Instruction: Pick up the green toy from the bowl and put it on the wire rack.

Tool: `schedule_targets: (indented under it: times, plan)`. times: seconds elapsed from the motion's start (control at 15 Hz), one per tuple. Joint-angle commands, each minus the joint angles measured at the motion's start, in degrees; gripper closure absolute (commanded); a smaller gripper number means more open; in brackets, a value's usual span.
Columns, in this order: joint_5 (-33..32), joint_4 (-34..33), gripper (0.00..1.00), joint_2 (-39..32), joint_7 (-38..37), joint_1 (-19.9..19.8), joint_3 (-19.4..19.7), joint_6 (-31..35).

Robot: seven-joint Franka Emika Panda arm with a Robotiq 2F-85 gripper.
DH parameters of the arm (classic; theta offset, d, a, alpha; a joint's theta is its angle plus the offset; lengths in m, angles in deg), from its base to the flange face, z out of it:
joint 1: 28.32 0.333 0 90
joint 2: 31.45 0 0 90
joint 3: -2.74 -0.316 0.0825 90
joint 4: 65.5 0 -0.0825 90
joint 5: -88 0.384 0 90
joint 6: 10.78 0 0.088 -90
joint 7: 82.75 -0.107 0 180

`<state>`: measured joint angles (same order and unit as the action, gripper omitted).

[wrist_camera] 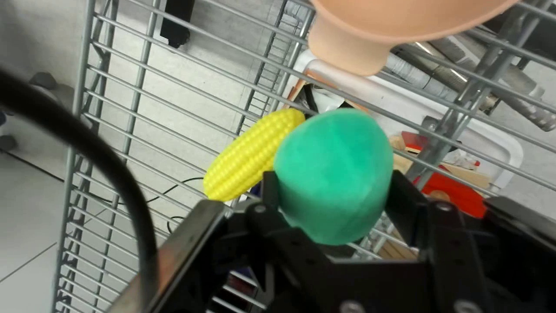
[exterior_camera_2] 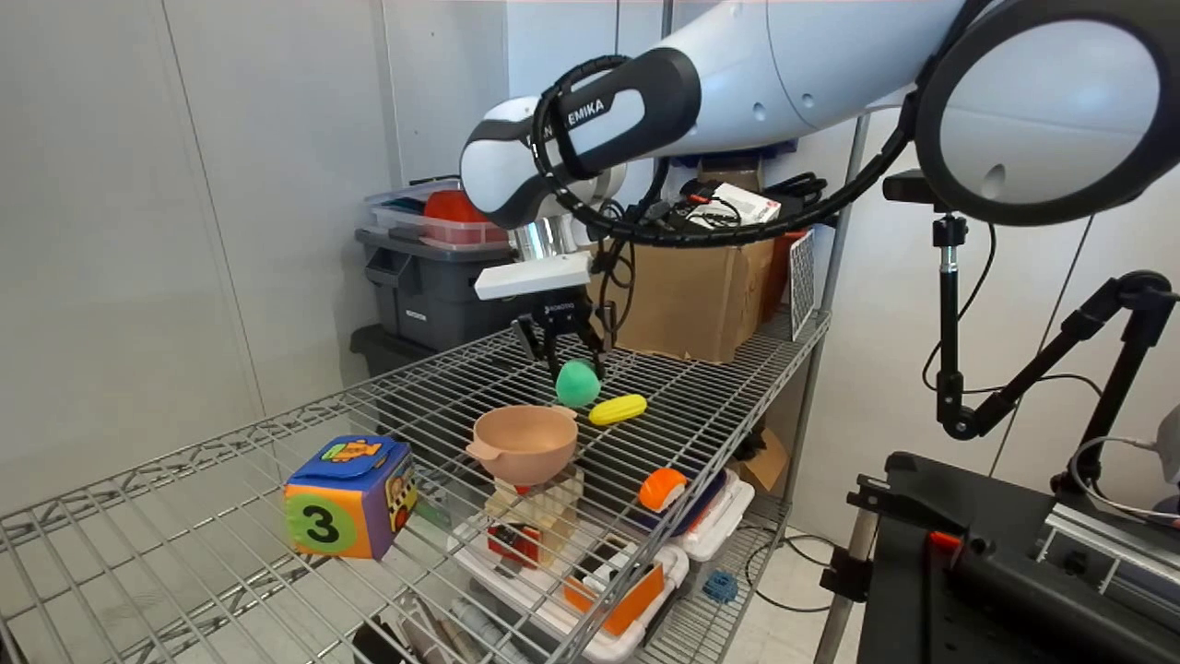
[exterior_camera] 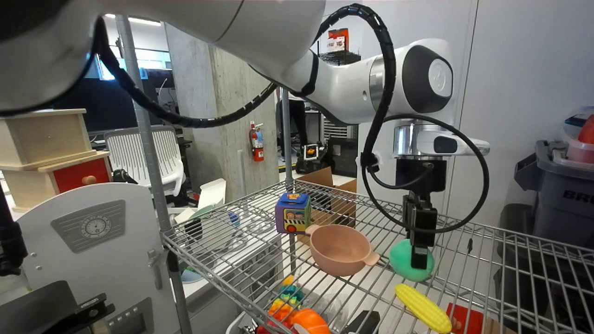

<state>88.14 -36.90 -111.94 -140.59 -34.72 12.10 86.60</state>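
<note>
The green toy (exterior_camera: 400,260) is between the fingers of my gripper (exterior_camera: 419,260). In the wrist view both fingers are at the sides of the green toy (wrist_camera: 334,165), and the gripper (wrist_camera: 332,188) is opening. The toy is outside the bowl, low over the wire rack (exterior_camera: 218,279); I cannot tell whether it touches the rods. The tan-pink bowl (exterior_camera: 327,262) stands upright on the rack beside the toy, and its visible inside is empty. In an exterior view the green toy (exterior_camera_2: 578,385) shows just behind the bowl (exterior_camera_2: 516,459).
A yellow corn toy (exterior_camera: 423,308) lies on the rack close to the green toy; it also shows in the wrist view (wrist_camera: 254,154). A soft coloured cube (exterior_camera_2: 346,498) stands on the rack past the bowl. A metal corner pole (exterior_camera: 146,120) rises at the rack's edge.
</note>
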Motion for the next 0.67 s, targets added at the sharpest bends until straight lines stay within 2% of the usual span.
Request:
schedule_targets:
  times: [0.0,0.07,0.2,0.4,0.6]
  plan:
    - [-1.3,-6.8,0.05,-3.4,-2.2,-0.2,0.2,-4.6]
    - [-1.6,-7.6,0.01,-3.8,-2.4,-0.2,0.1,-5.0]
    - [-1.9,-2.2,0.0,-0.8,-2.5,0.3,0.0,-2.4]
    - [-1.9,-2.7,0.0,-0.8,-1.6,0.2,-0.2,-2.1]
    - [-1.4,-2.6,0.0,1.2,2.7,-0.3,-1.3,-2.8]
